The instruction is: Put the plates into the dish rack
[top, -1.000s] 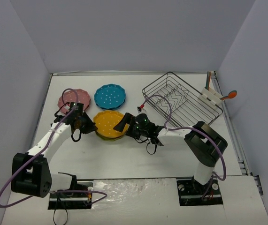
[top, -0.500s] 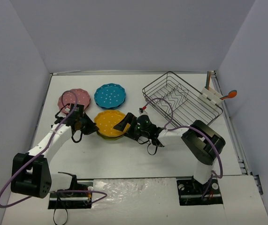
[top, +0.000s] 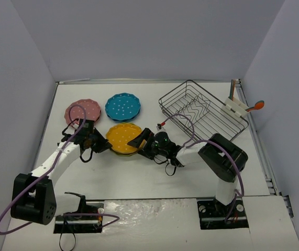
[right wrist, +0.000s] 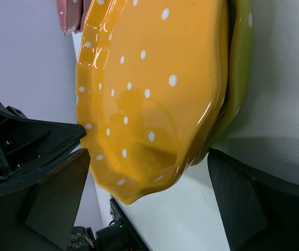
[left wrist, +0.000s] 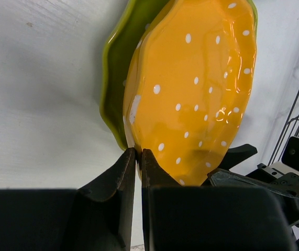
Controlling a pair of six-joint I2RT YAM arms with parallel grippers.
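An orange dotted plate [top: 122, 137] lies on a yellow-green plate [left wrist: 114, 68] at the table's middle. My left gripper [top: 102, 145] is shut on the orange plate's left rim [left wrist: 191, 89] and holds that edge a little off the green one. My right gripper [top: 142, 141] is open, and its two fingers [right wrist: 50, 180] straddle the orange plate's right edge [right wrist: 144, 89] without touching it. The green plate shows under it [right wrist: 239, 68]. A pink plate [top: 82, 111] and a blue plate [top: 122, 106] lie flat behind. The dark wire dish rack [top: 201, 110] stands at the back right with no plates in it.
A white utensil holder [top: 235, 106] hangs on the rack's right side, with an orange spoon [top: 256, 106] in it. A small red-tipped cable end [top: 161, 124] is on my right gripper's wrist. Grey walls close in the table on three sides.
My left gripper has stayed closed on the orange plate's left rim. My right gripper has barely moved, and its open fingers still sit around the plate's right edge.
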